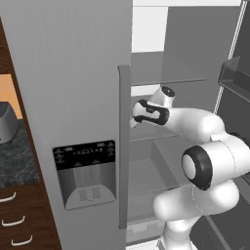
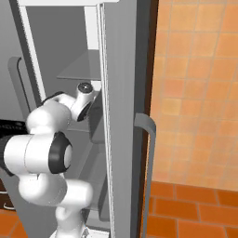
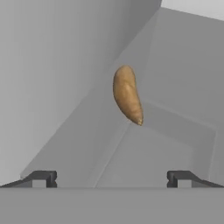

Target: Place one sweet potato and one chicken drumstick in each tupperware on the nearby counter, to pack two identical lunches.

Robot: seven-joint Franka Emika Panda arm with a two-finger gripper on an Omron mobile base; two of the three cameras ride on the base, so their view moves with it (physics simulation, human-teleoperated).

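Note:
A brown sweet potato (image 3: 127,94) lies on a grey fridge shelf, ahead of my gripper (image 3: 111,178) and some way beyond it. The gripper is open, its two dark fingertips (image 3: 43,177) wide apart with nothing between them. In the left base view my hand (image 1: 149,113) reaches into the open fridge, its tip hidden behind the left door's handle (image 1: 124,146). The counter (image 1: 17,156), black-grey marble over brown drawers (image 1: 19,215), lies at the far left. The chicken drumstick and the tupperware are out of view.
The left fridge door (image 1: 73,97) with a dispenser panel (image 1: 85,173) stands close beside the arm. The right door (image 2: 123,116) with its handle (image 2: 148,153) stands open on the other side, bins (image 1: 237,78) on its inside. A grey appliance (image 1: 7,122) sits on the counter.

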